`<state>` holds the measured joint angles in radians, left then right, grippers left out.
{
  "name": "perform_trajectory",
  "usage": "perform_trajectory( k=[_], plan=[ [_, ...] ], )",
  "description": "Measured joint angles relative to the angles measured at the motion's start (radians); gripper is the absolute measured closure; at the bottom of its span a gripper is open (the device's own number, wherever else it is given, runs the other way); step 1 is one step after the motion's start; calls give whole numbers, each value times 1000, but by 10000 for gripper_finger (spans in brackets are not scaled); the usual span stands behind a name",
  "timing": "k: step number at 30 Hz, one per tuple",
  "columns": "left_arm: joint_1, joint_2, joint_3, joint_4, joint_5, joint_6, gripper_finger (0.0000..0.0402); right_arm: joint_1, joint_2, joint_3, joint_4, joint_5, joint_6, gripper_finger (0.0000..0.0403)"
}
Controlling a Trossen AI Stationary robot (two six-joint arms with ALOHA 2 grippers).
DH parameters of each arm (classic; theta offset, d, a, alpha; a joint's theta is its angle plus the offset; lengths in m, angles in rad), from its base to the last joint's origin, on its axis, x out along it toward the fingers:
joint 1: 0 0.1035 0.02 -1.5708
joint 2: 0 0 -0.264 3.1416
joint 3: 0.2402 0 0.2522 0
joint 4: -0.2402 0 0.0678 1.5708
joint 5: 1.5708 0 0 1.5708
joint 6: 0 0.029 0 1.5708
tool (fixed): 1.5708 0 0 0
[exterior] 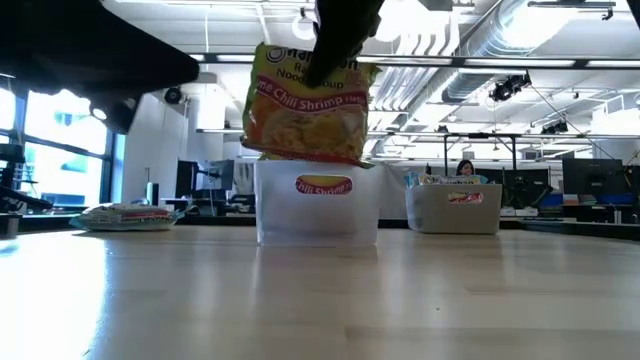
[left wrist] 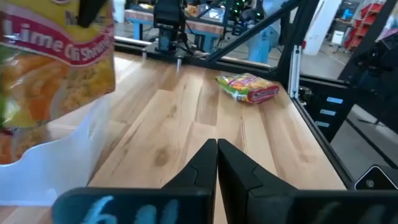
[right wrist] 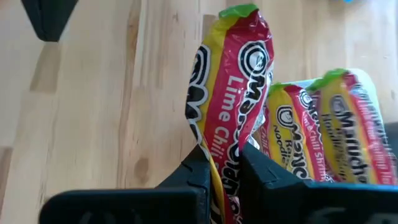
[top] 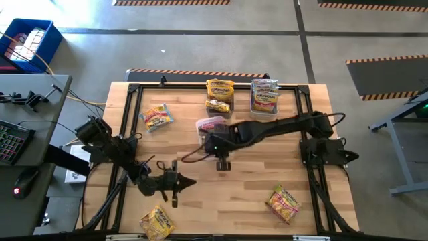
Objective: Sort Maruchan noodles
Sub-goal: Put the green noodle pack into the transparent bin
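Right gripper (right wrist: 225,163) jaws clenched on lime chili packet (right wrist: 231,93) above bin (exterior: 317,205) holding packets, left gripper (left wrist: 217,163) jaws closed, empty

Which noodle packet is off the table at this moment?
The Lime Chili Shrimp packet pinched in the right gripper, hanging above the clear bin mid-table. Every other packet lies on the table or in a bin.

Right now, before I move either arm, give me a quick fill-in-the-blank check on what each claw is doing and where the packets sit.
1. The right claw is shut on a Lime Chili Shrimp packet, holding it ____ the clear bin.
2. The left claw is shut and holds ____.
3. In the high view, the bin at the far right holds packets with ____ wrappers.

Missing words: above; nothing; yellow and silvery-white
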<state>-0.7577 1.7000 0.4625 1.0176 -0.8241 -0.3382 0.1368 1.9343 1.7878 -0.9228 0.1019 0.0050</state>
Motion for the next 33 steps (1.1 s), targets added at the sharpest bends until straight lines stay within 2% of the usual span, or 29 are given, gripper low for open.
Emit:
perform_trajectory(
  k=[5, 10, 14, 20, 25, 33],
  plan=[
    [64, 0, 0, 0, 99, 3, 399, -13, -4, 48, -44, -65, -40, 381],
    [98, 0, 0, -2, 149, 4, 399, -28, -10, 105, -113, -54, -163, 381],
    [111, 0, 0, -2, 160, 17, 399, -81, -5, 66, -105, -109, -233, 381],
    [112, 0, 0, 0, 160, 18, 399, -102, -2, 42, -81, -6, -327, 381],
    [112, 0, 1, 4, 160, 17, 399, -141, 4, 20, -42, -9, -404, 381],
    [112, 0, 2, 6, 160, 9, 399, -205, 6, -121, 97, -58, -488, 381]
  ],
)
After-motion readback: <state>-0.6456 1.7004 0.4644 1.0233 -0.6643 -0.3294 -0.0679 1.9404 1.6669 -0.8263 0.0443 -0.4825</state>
